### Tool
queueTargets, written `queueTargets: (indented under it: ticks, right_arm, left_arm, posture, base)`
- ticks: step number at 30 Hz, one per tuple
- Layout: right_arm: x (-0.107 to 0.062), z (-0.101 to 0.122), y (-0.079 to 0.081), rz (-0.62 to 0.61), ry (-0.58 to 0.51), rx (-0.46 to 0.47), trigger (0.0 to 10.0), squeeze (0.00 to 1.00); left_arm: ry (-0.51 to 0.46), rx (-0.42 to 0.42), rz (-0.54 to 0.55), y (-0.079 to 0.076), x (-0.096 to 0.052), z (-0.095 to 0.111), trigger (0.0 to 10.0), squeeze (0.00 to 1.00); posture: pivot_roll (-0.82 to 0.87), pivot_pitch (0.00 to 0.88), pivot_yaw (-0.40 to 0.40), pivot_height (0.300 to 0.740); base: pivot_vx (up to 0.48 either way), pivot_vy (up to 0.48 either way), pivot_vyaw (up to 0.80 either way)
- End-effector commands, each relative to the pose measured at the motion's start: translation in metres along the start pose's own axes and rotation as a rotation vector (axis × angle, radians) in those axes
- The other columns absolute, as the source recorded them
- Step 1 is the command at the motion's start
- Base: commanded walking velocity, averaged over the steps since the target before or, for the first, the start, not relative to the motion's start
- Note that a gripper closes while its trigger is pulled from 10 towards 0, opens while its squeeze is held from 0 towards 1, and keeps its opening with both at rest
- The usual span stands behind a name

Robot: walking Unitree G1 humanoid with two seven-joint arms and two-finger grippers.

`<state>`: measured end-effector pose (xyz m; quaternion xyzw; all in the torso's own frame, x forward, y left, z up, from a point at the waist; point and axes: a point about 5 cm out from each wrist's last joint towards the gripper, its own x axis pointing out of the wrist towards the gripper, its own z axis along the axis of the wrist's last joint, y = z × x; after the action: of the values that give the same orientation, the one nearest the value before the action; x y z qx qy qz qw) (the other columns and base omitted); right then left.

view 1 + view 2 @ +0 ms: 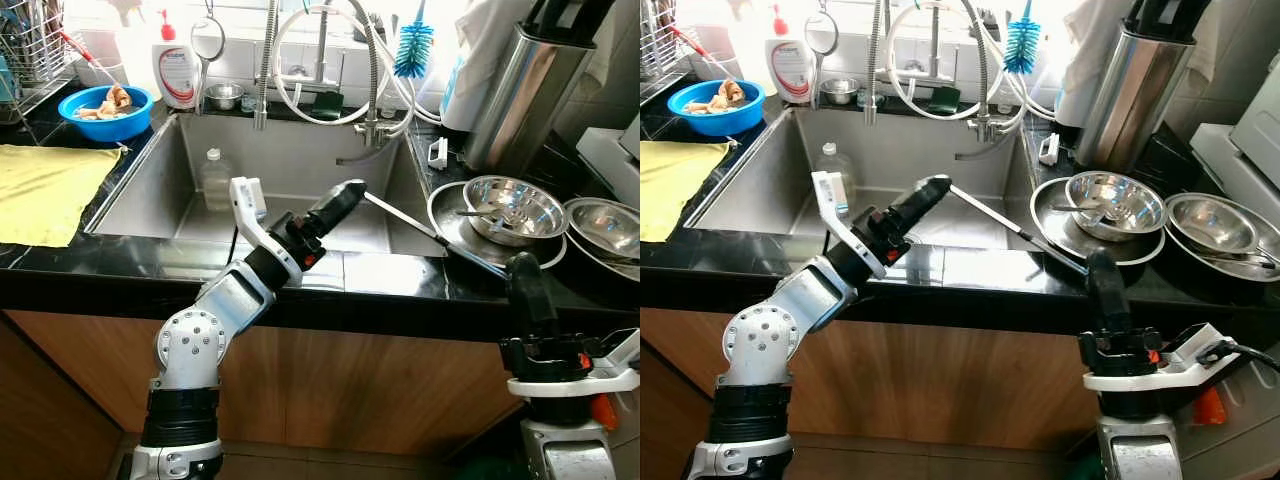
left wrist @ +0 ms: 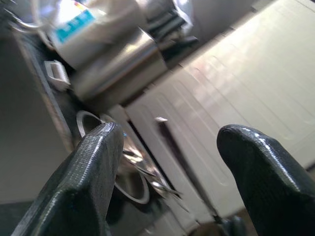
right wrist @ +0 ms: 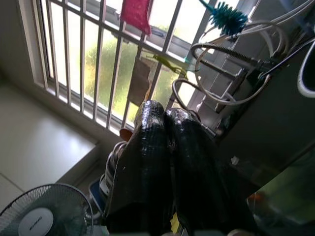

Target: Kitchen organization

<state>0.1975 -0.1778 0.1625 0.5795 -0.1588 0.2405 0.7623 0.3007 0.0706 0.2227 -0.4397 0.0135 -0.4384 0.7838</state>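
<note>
Bright daylight from the back, with some blur.
Sun washes the wall white behind the sink (image 1: 300, 190). The steel bowls (image 1: 515, 205) shine. The left wrist view looks blurry, and the window (image 3: 98, 64) glows.

I see my left hand (image 1: 345, 196) raised forward with fingers (image 2: 88, 172) apart; my right hand (image 1: 524, 280) points up, fingers (image 3: 147, 162) pressed together.

Head stereo downward over sink (image 1: 290, 170)

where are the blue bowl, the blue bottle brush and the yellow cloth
blue bowl (image 1: 104, 123): left eye view, front wall
blue bottle brush (image 1: 413, 50): left eye view, bristle head
yellow cloth (image 1: 45, 190): left eye view, middle
</note>
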Motion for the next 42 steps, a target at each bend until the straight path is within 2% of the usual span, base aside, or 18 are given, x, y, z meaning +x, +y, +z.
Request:
queueTargets:
  ticks: [1,12,13,14,15,23,26,31,36,42]
  right_arm:
    - [0.001,0.0,0.006,0.031,0.023,-0.024,10.0,0.0]
    - [0.002,-0.004,0.008,0.041,0.074,-0.039,10.0,0.0]
    - [0.002,-0.005,0.008,0.041,0.075,-0.04,10.0,0.0]
    - [0.002,-0.005,0.008,0.041,0.076,-0.041,10.0,0.0]
    - [0.002,-0.005,0.009,0.041,0.081,-0.045,10.0,0.0]
    - [0.003,-0.005,0.009,0.035,0.094,-0.075,10.0,0.0]
    - [0.003,-0.009,0.009,0.037,0.13,-0.11,10.0,0.0]
    - [0.004,-0.009,0.01,0.056,0.126,-0.127,10.0,0.0]
    - [0.004,-0.012,0.009,0.062,0.131,-0.144,10.0,0.0]
    - [0.004,-0.01,0.008,0.057,0.124,-0.16,10.0,0.0]
  left_arm:
    - [0.038,0.002,-0.07,-0.011,0.007,-0.002,10.0,0.0]
    - [0.101,-0.006,-0.111,-0.015,0.007,-0.009,10.0,0.0]
    - [0.107,-0.006,-0.108,-0.014,0.007,-0.01,6.1,0.0]
    - [0.111,-0.005,-0.106,-0.014,0.006,-0.01,6.1,0.0]
    - [0.111,-0.007,-0.098,-0.012,0.005,-0.01,0.0,0.0]
    - [0.097,-0.013,-0.073,-0.008,0.004,-0.008,0.0,0.0]
    - [0.085,-0.033,-0.044,-0.004,0.003,-0.008,0.0,0.0]
    - [0.045,-0.136,-0.043,-0.006,0.003,-0.003,0.0,0.0]
    - [0.03,-0.23,-0.024,-0.001,-0.002,-0.005,0.0,0.0]
    - [0.037,-0.255,-0.024,-0.002,-0.003,-0.004,0.0,0.0]
  posture:
    - [0.07,0.0,-0.063,0.74]
    - [0.06,0.0,-0.071,0.74]
    - [0.06,0.0,-0.071,0.74]
    - [0.06,0.0,-0.071,0.74]
    - [0.06,0.0,-0.072,0.74]
    - [0.06,0.0,-0.079,0.74]
    - [0.07,0.0,-0.081,0.74]
    - [0.07,0.0,-0.078,0.74]
    - [0.07,0.0,-0.074,0.74]
    - [0.08,0.0,-0.074,0.74]
  base:
    - [0.0,0.0,0.0]
    - [0.0,0.0,0.0]
    - [0.0,0.0,0.0]
    - [0.0,0.0,0.0]
    - [0.0,0.0,0.0]
    - [0.0,0.0,0.0]
    - [0.0,0.0,0.0]
    - [0.0,0.0,0.0]
    - [0.0,0.0,0.0]
    - [0.0,0.0,0.0]
